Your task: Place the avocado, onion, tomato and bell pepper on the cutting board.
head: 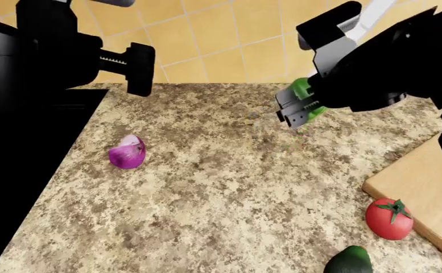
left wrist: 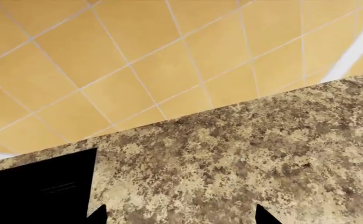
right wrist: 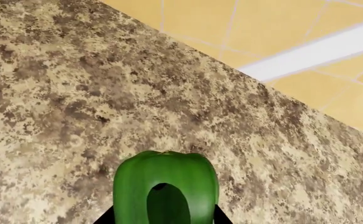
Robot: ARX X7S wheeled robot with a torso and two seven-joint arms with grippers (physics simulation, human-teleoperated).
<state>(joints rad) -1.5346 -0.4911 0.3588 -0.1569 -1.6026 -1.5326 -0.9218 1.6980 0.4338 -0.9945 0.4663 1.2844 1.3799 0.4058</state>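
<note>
My right gripper [head: 297, 111] hangs above the back of the counter, shut on the glossy green bell pepper [head: 304, 91]. In the right wrist view the bell pepper [right wrist: 166, 186] fills the gap between the dark fingertips [right wrist: 222, 217]. The purple onion [head: 127, 152] lies on the counter at the left. The red tomato [head: 389, 219] rests beside the light-wood cutting board [head: 425, 190] at the right edge. The dark avocado [head: 350, 261] lies at the front. My left gripper [head: 140, 69] hovers at the back left; its fingertips [left wrist: 265, 217] are spread over bare counter, open.
A black cooktop surface [head: 23, 170] borders the speckled granite counter [head: 228, 187] on the left, and it shows in the left wrist view as a black panel [left wrist: 38, 186]. An orange tiled wall [head: 205, 40] runs behind the counter.
</note>
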